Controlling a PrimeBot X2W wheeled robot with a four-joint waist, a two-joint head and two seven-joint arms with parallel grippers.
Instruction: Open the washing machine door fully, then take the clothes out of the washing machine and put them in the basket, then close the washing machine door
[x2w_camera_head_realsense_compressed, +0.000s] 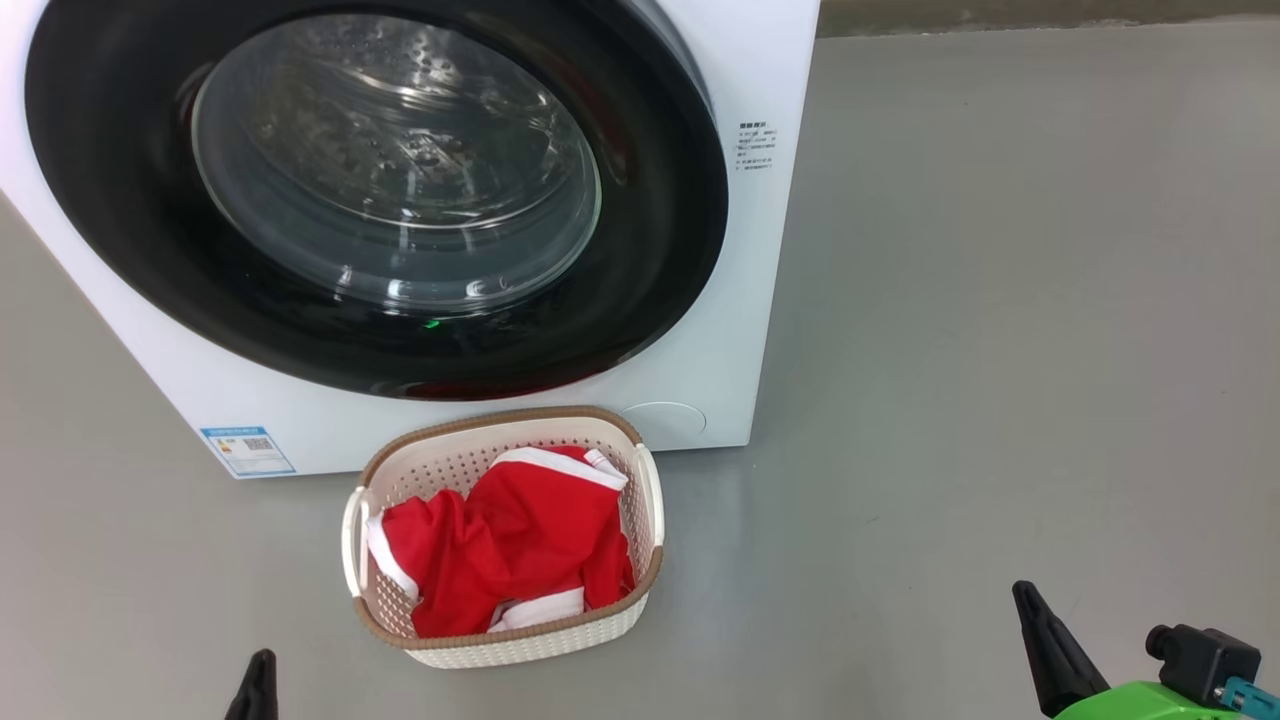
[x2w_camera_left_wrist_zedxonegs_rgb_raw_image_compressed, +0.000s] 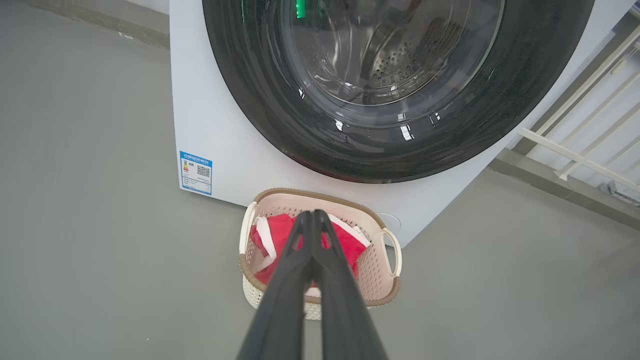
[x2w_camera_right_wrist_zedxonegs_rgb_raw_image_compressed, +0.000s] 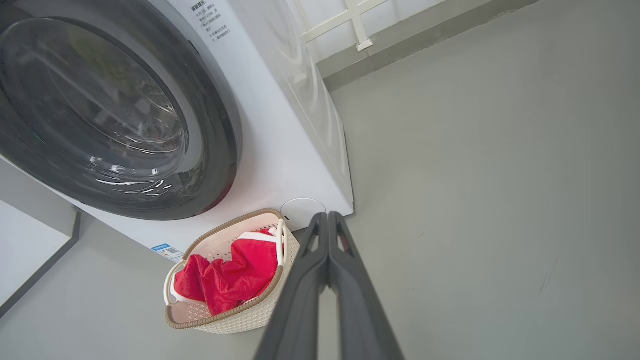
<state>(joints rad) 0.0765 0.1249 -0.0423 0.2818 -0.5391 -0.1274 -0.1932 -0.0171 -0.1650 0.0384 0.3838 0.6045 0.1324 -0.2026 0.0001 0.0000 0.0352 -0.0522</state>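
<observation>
A blue label (x2w_camera_head_realsense_compressed: 247, 451) (print unreadable) is sitting low on the washing machine (x2w_camera_head_realsense_compressed: 765, 260). Both jaws are clenching on nothing.

left claw (x2w_camera_left_wrist_zedxonegs_rgb_raw_image_compressed: 312, 215) pinched shut short of red clothes (x2w_camera_left_wrist_zedxonegs_rgb_raw_image_compressed: 272, 235) in the basket (x2w_camera_left_wrist_zedxonegs_rgb_raw_image_compressed: 385, 280), before the closed washing machine door (x2w_camera_left_wrist_zedxonegs_rgb_raw_image_compressed: 260, 95).

The white front-loading washing machine (x2w_camera_head_realsense_compressed: 760, 300) has its round door (x2w_camera_head_realsense_compressed: 395, 170), a wide glossy black ring around a bulging clear glass bowl, shut flat against the front. The steel drum shows through the glass. Just below the door, the small cream perforated basket (x2w_camera_head_realsense_compressed: 520, 648) with a brown rim stands upright, with the crumpled red, white-trimmed clothes (x2w_camera_head_realsense_compressed: 510, 550) inside it.
</observation>
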